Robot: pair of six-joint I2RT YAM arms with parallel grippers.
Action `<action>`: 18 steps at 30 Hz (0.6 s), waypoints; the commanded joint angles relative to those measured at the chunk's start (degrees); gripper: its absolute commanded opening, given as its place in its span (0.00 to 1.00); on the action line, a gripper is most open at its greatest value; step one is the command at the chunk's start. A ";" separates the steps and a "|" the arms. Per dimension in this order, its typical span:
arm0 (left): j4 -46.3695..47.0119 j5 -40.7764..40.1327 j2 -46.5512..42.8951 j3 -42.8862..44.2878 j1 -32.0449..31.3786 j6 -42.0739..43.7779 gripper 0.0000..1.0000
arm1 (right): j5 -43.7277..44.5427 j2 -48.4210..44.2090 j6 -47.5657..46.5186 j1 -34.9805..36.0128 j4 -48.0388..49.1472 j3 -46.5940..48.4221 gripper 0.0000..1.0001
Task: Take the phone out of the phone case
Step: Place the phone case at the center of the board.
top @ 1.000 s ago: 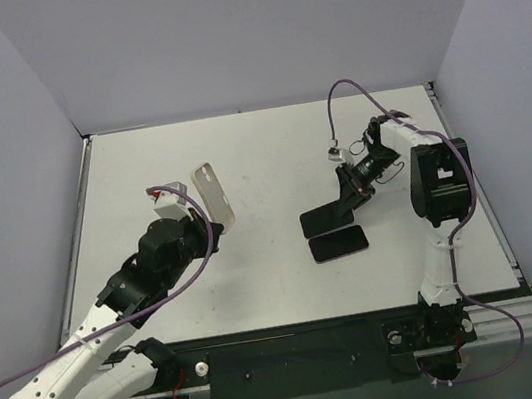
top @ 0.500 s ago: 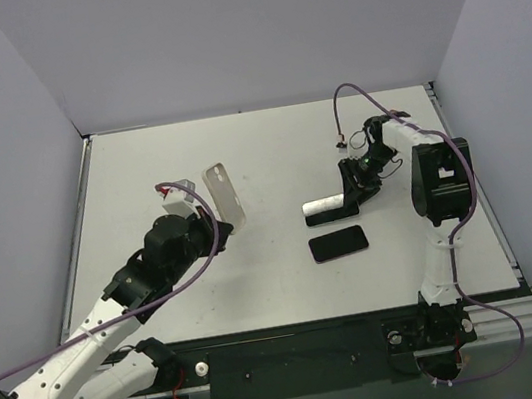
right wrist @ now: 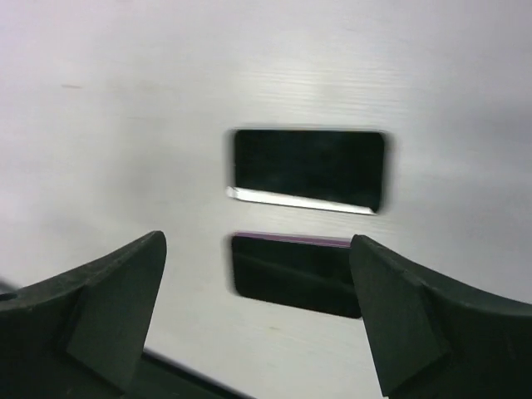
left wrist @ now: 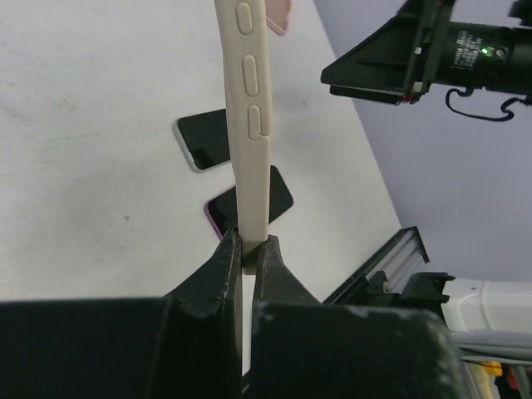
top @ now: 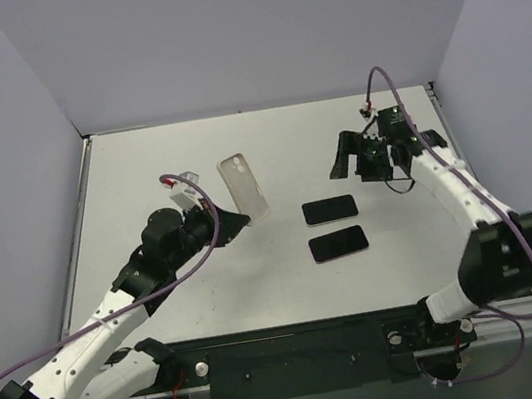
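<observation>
Two phones lie flat on the table (top: 140, 169), the silver-edged phone (top: 329, 210) just beyond the purple-edged phone (top: 339, 244), and neither sits in the phone case (top: 245, 188). The left gripper (left wrist: 249, 249) clamps the empty case by one end, upright and off the surface. The right gripper (right wrist: 256, 249) hangs near the phones, jaws wide apart and empty. Extraction looks done; the next move, I judge, is to lower the case and release it.

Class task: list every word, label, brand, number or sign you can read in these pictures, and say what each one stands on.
No text can be read in any view.
Right arm's wrist: faint pale marks beside a green light, too small to read.
Phone case: plain, no print shows.
Far phone and near phone: dark screens, no logo or number shows.
</observation>
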 commanded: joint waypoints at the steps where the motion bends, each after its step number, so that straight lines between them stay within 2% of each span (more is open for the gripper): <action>1: 16.96 12.68 1.29 -1.02 1.68 -4.16 0.00 | -21.18 -19.86 36.60 6.20 34.82 -21.81 0.84; 2: 18.38 15.21 1.65 -1.37 1.94 -5.82 0.00 | -22.61 -23.63 39.92 7.62 45.95 -23.96 0.83; 3: 22.14 16.54 2.52 -1.72 2.29 -6.62 0.00 | -24.11 -24.88 47.00 9.63 51.10 -28.60 0.82; 4: 24.27 19.17 3.14 -2.51 2.90 -9.24 0.00 | -25.08 -26.90 49.24 10.78 60.55 -30.30 0.80; 5: 28.38 20.76 4.36 -2.86 3.08 -10.83 0.00 | -26.83 -27.35 51.35 12.62 64.82 -31.88 0.79; 7: 34.18 24.72 6.64 -3.74 3.70 -15.22 0.00 | -28.16 -28.23 48.84 15.26 62.34 -31.55 0.75; 12: 38.79 30.44 11.23 -3.66 4.58 -21.91 0.00 | -28.87 -28.76 47.16 17.12 60.57 -30.23 0.70; 14: 38.96 30.79 11.84 -3.83 4.58 -22.53 0.00 | -27.65 -28.41 44.70 17.12 56.70 -29.00 0.60; 16: 39.49 31.49 12.37 -3.49 4.58 -23.23 0.00 | -27.81 -27.54 44.17 17.21 56.52 -28.03 0.44; 17: 39.23 31.76 12.81 -3.05 4.58 -23.50 0.00 | -27.64 -27.36 44.08 17.21 56.69 -27.68 0.27; 18: 36.88 31.50 12.81 -2.61 4.75 -23.07 0.00 | -26.86 -26.92 44.17 17.21 56.61 -27.50 0.14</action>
